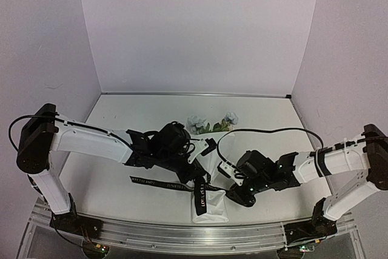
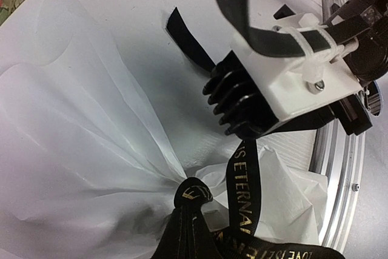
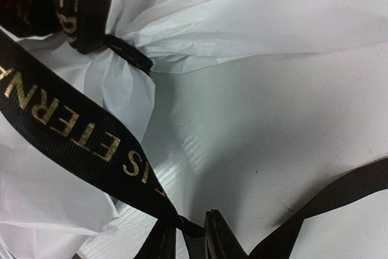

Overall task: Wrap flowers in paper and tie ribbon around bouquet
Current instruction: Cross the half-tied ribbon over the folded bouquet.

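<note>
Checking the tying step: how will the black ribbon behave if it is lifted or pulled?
Probably floppy: the ribbon bends and twists freely instead of holding a line. Likely light, being thin and flat. A pull may crumple the paper, already bunched where the ribbon circles it.

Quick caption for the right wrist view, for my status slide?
Right gripper pinches the lettered black ribbon looped around the gathered white paper.
</note>
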Available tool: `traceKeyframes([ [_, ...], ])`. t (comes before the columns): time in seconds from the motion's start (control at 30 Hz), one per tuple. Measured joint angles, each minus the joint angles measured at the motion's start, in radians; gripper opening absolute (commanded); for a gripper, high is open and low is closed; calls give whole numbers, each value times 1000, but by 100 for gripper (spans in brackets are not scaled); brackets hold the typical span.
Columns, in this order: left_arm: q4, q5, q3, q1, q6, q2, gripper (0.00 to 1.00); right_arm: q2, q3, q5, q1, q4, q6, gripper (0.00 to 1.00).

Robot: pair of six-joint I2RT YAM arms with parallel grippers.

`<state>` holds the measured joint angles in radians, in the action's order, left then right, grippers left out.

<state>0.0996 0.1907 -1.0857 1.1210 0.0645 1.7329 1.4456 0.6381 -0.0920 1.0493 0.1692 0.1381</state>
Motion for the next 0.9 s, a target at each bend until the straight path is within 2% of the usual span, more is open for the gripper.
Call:
traceKeyframes([
  [0.13, -5, 0, 0, 0, 10, 0, 0, 0, 2, -19, -3, 0, 11, 0],
  [0.33, -24, 1, 9, 0, 16, -1, 0, -73, 9, -24, -10, 55, 22, 0],
  [0.57, -40, 10, 19, 0, 25, -3, 0, -111, 113, -86, -11, 120, 62, 0],
  [0.73, -49, 15, 20, -8, 54, -6, 0, -55, 200, -157, -11, 139, 125, 0],
  [0.9, -59, 10, 33, -16, 82, -7, 0, 61, 226, -199, -10, 72, 214, 0],
])
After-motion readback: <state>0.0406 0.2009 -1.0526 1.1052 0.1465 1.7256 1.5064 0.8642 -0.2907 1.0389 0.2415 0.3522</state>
